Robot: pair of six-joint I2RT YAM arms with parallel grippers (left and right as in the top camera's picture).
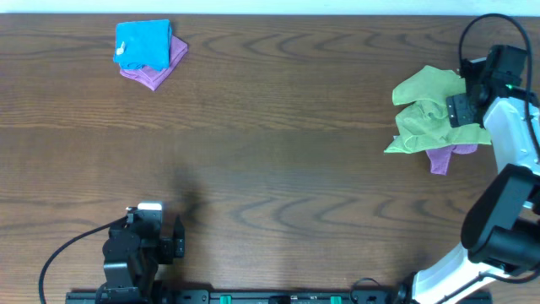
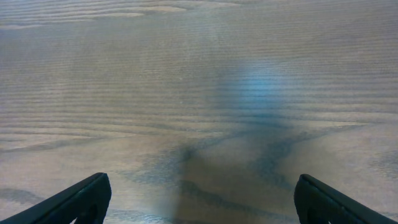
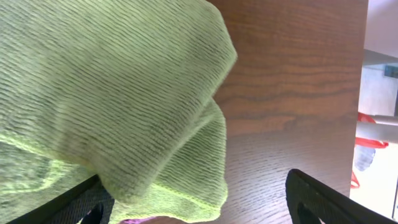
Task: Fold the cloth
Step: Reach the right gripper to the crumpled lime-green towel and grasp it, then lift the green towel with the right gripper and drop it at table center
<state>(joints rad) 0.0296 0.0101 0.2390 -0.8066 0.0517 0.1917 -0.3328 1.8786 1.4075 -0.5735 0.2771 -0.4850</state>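
A broad brown wood-grain table (image 1: 287, 152) fills the overhead view. The right arm (image 1: 515, 127), white and black, reaches up the right edge of the table from the near side toward the far right. The left arm (image 1: 126, 253), black, sits low at the near left, close to the table's near edge and well apart from every cloth.

The cloth (image 1: 426, 101), lime green, lies rumpled in a heap at the far right of the table, unfolded, with lobes bunched over one another. It cannot be told whether the heap is one piece or two. In the right wrist view its ribbed weave fills the left and middle, hanging over bare wood.

A bright blue cloth (image 1: 142, 42) lies folded at the far left. It rests on a folded purple cloth (image 1: 156, 76), whose edges show on its right and near sides. A second purple piece (image 1: 440, 158) peeks out from under the near edge of the green heap.

The right gripper (image 3: 202, 208) is at the right side of the green heap, its jaws spread wide. Green fabric lies under the left finger (image 3: 87, 199), and nothing is pinched between the two. The left gripper (image 2: 199, 205) hangs over bare wood with its jaws released wide, holding nothing.
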